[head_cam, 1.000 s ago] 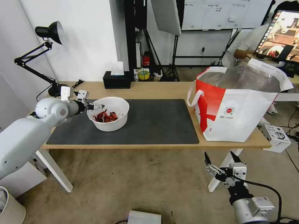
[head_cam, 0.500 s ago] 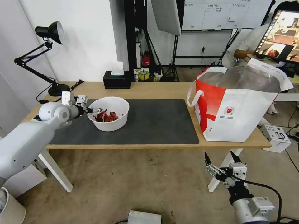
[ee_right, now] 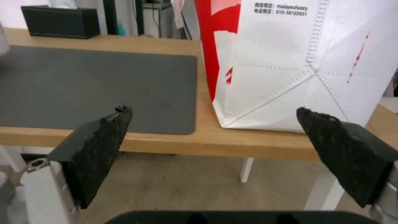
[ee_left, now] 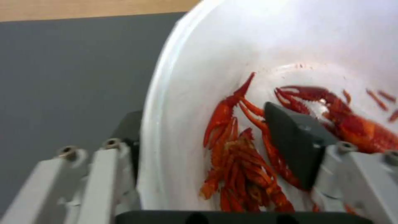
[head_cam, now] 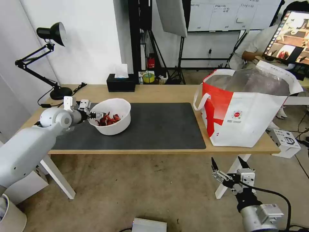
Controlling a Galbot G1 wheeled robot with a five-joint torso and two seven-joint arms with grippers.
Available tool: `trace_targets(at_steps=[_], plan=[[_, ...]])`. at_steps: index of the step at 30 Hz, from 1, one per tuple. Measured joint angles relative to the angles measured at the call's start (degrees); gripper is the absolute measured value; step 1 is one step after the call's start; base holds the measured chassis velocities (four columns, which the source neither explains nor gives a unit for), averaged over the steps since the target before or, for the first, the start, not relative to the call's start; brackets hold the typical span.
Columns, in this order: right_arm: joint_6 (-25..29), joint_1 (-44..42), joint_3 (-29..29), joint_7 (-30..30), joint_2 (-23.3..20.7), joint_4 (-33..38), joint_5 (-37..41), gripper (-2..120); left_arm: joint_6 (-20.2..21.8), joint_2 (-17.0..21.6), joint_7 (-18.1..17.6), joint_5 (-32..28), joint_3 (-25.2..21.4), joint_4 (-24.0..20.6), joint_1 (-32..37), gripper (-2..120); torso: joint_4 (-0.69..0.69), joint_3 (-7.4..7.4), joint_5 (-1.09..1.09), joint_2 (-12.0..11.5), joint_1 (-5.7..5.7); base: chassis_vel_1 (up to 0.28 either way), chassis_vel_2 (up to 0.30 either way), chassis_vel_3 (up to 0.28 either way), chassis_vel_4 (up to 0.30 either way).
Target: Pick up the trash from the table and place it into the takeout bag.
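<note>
A: What moved?
B: The white bowl of red shells (head_cam: 111, 116) has tipped and shifted left, its rim straddled by the left gripper (head_cam: 95, 114).
A: Surroundings?
B: The takeout bag (head_cam: 244, 108) stands well right; the right gripper (head_cam: 228, 167) hangs spread in front of the table (head_cam: 161, 93).

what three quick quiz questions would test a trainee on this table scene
1. True or false: the left gripper has its jaws astride the rim of the white bowl of red shells, one inside, one outside.
2. Where does the right gripper sit? A) inside the takeout bag B) low, in front of the table, jaws open C) on the dark grey mat
3. Fill in: the bowl stands at the mat's ____ end, as the robot sees it.

Key: 1 true; 2 B; 3 left
</note>
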Motion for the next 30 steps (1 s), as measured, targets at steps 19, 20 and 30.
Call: trace_targets(at_steps=[19,20,30], plan=[[0.0,0.0,0.0,0.0,0.0,0.0,0.0,100,-1.3,0.6,0.3,0.3,-1.2,-2.0,2.1,0,0.00,0.00,0.02,0.0,0.00,0.000,0.000,0.000,0.000],[0.0,0.0,0.0,0.0,0.0,0.0,0.0,100,-1.5,0.8,0.3,0.3,-1.3,-2.3,2.4,0,0.00,0.00,0.01,0.0,0.00,0.000,0.000,0.000,0.000],[0.0,0.0,0.0,0.0,0.0,0.0,0.0,100,-1.4,2.8,-0.3,-2.1,-4.5,-7.9,6.5,0,0.00,0.01,0.00,0.0,0.00,0.000,0.000,0.000,0.000]])
